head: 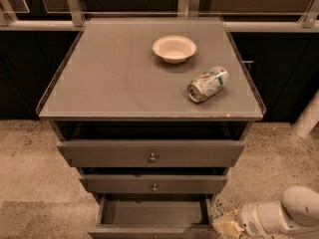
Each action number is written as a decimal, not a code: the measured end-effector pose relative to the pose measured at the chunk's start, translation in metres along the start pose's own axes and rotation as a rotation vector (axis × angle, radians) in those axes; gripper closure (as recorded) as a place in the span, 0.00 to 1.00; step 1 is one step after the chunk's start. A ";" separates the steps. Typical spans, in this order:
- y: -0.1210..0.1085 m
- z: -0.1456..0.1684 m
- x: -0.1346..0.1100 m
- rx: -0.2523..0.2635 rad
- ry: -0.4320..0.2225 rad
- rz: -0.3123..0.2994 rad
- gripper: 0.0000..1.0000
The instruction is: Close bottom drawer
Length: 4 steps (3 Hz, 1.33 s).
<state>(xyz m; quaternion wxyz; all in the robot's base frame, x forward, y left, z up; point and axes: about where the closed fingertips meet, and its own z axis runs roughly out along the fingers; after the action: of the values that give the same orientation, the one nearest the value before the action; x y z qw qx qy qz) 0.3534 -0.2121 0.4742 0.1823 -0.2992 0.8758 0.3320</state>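
The bottom drawer (152,214) is pulled out at the foot of the grey-brown cabinet; its inside shows empty and its front panel lies along the picture's bottom edge. The middle drawer (153,184) and the top drawer (152,154) sit above it, each with a round knob. My gripper (225,225) is at the lower right, right next to the open drawer's right front corner, on a white arm (284,215) reaching in from the right.
On the cabinet top (114,78) stand a cream bowl (174,49) and a tipped can (208,84). A white post (308,118) stands at the right. Dark cabinets run behind. Speckled floor (30,168) lies on both sides.
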 end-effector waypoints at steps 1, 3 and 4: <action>-0.015 0.019 0.018 -0.031 0.013 0.065 1.00; -0.079 0.105 0.075 -0.094 0.012 0.287 1.00; -0.101 0.132 0.086 -0.103 0.005 0.348 1.00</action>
<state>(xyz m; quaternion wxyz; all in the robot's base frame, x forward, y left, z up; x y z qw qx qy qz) 0.3700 -0.2165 0.2877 0.1046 -0.1529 0.8966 0.4023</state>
